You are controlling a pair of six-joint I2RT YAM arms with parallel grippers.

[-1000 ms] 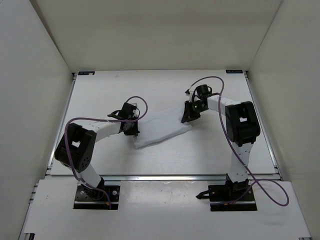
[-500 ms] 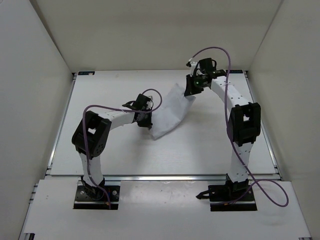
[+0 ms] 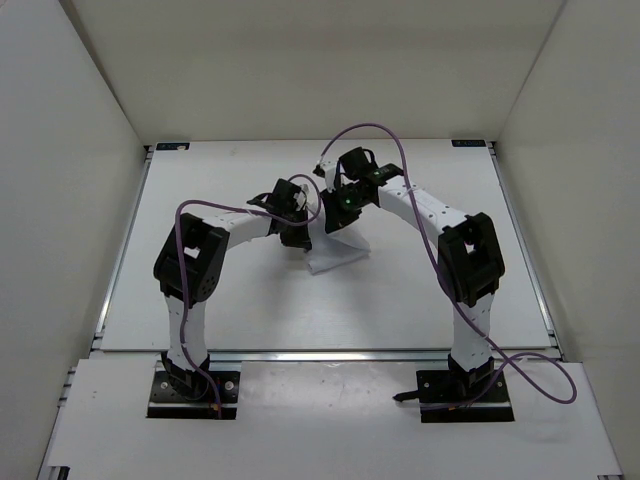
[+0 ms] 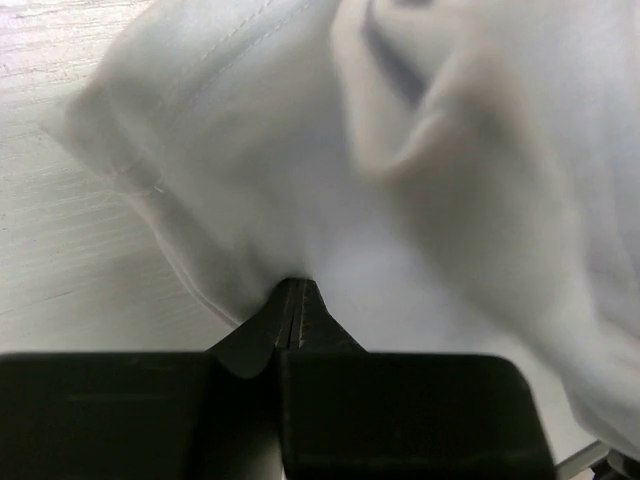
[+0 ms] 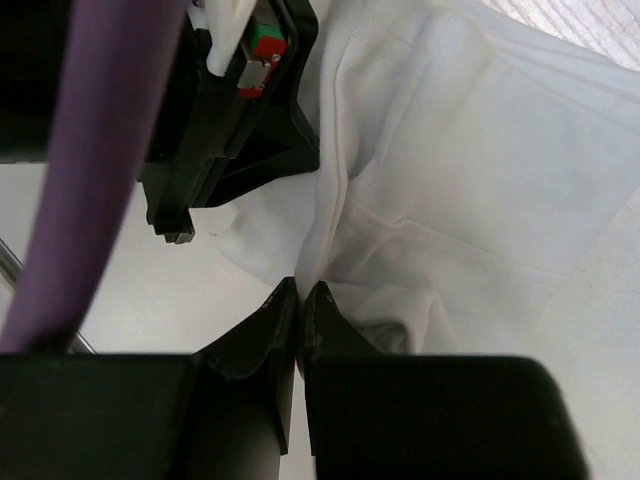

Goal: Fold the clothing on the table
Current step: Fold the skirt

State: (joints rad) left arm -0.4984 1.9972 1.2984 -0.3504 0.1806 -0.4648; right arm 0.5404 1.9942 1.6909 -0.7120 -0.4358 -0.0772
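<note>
Top external view, checker asks: what changed over the last second?

Me: Both ends came together. A second back the clothing lay stretched slantwise across the middle of the table. My left gripper was on its near-left end and my right gripper on its far-right end. The right gripper then swung its end up toward the far edge and across. Now the two grippers sit close together near the table's middle, and the cloth is a small bunched heap under and between them.

Checker: Meaning for the fold?

Me: My reading is that the first half-fold is midway. The right end has been carried over to the left end, but nothing is laid flat yet. The cloth humps and creases, and its edges are not matched. The lower part rests on the table and the upper part is held up.

Checker: Jaw state?

Me: Both are pressed together on fabric. Left wrist view: closed tight with a cloth fold nipped at the tip, the rest billowing away ahead and to the right. Right wrist view: likewise closed on a gathered crease, with cloth spreading ahead and to the right. The left gripper's black body shows just beside the fabric, upper left.

Checker: Cloth relative to the tools?

Me: Between them, and draping toward the near edge from both pinches. It is well apart from every table edge and corner.
</note>
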